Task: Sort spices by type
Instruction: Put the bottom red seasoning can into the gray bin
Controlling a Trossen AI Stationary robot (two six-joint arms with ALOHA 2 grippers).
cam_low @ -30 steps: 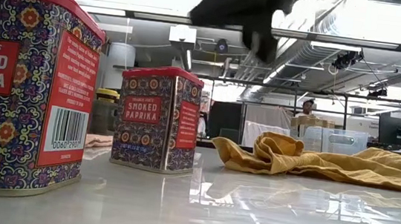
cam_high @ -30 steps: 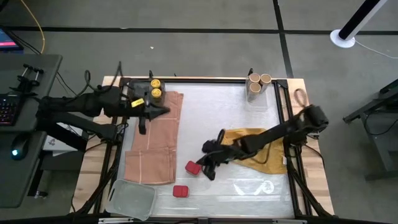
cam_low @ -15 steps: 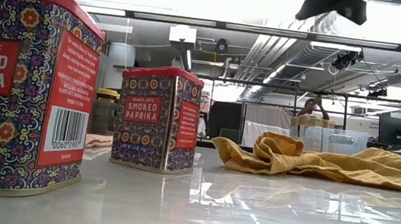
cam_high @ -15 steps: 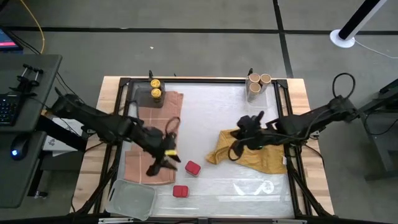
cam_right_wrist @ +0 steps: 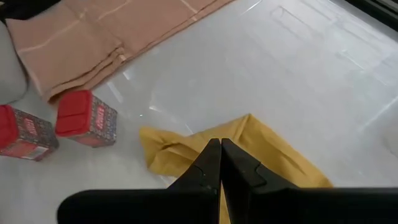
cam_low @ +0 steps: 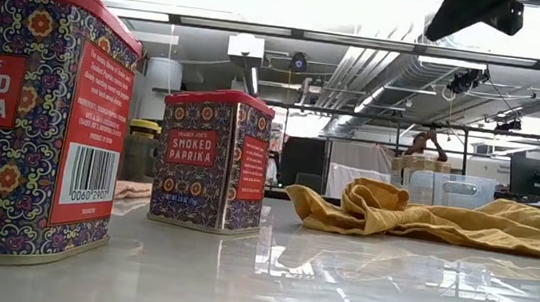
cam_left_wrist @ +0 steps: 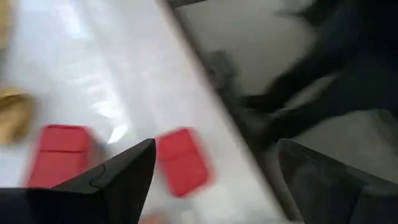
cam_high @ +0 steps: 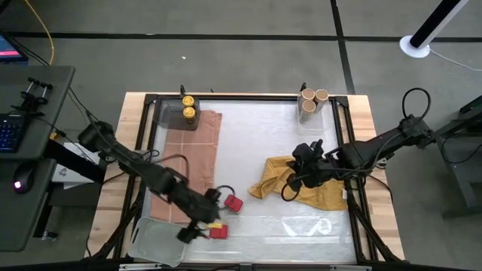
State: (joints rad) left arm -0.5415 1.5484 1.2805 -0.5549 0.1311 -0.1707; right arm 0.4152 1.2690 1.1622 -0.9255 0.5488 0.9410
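Note:
Two red square tins stand on their bases near the table's front, one (cam_high: 233, 202) a little farther back than the other (cam_high: 219, 232). Both also show in the left wrist view (cam_left_wrist: 59, 155) (cam_left_wrist: 182, 160). My left gripper (cam_high: 205, 221) hovers open just left of them, touching nothing. My right gripper (cam_high: 301, 159) is shut above the mustard-yellow cloth (cam_high: 305, 184). Two yellow-capped jars (cam_high: 188, 106) stand at the far left. Three tan-topped jars (cam_high: 312, 98) stand at the far right.
A pink-tan folded cloth (cam_high: 188, 165) lies along the left side. A clear grey plastic tray (cam_high: 158, 241) sits at the front left corner. The yellow cloth lies crumpled at the right, with bare white table between the cloths and along the front right.
My left gripper has swept from the yellow-capped jars at the far left toward the near edge, to beside the red tins. My right gripper has drawn back from the farther red tin, up and toward the right, over the yellow cloth. The tins have stayed put.

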